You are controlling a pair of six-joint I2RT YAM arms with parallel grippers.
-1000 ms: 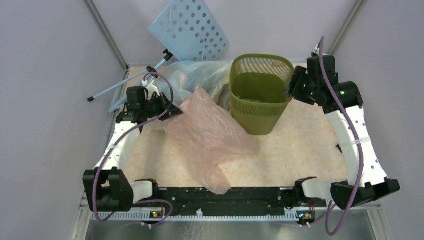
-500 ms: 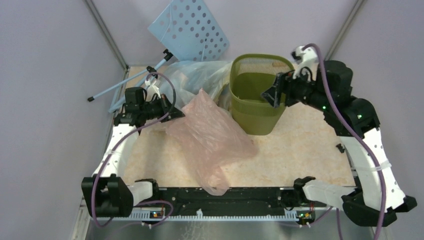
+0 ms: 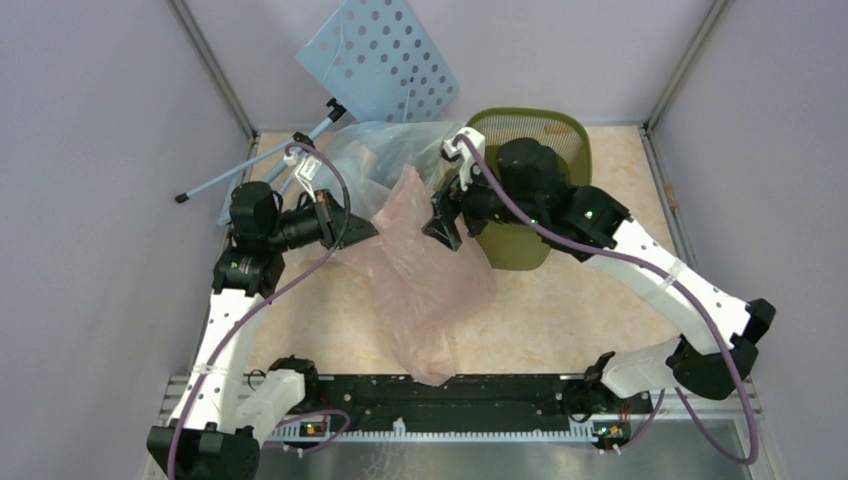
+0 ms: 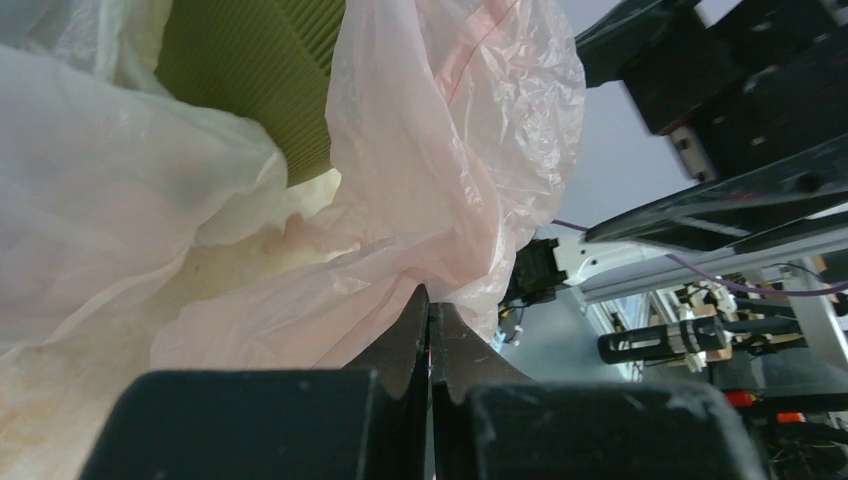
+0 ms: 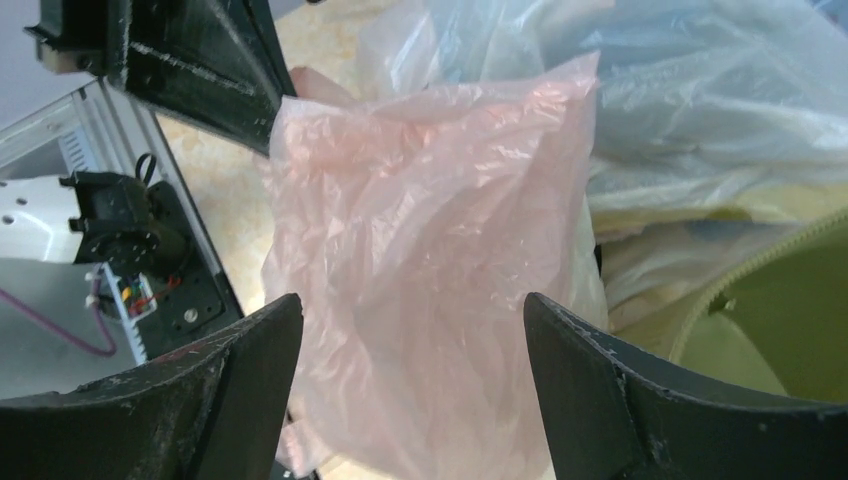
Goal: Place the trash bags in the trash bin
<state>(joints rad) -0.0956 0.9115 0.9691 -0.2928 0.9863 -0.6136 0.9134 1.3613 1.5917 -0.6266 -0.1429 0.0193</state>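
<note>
A: Transfer step: pink bag (image 3: 420, 270) was pinched in the clenched left tool (image 3: 352, 226) and hanging over the desk (image 3: 600, 290) beside the trash bin (image 3: 520, 250).
B: Noted. The right tool (image 3: 445, 228) was spread wide, nothing gripped. A second grip was judged needed, then a lift over the rim.

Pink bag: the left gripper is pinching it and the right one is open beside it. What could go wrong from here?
1. The left gripper seems to hold only a thin fold of the pink bag; the film may slip out on lifting.
2. The right arm lies across the trash bin, so it could nudge or tip it.
3. The open right gripper faces loose film; closing may also catch the clear bags behind.
</note>
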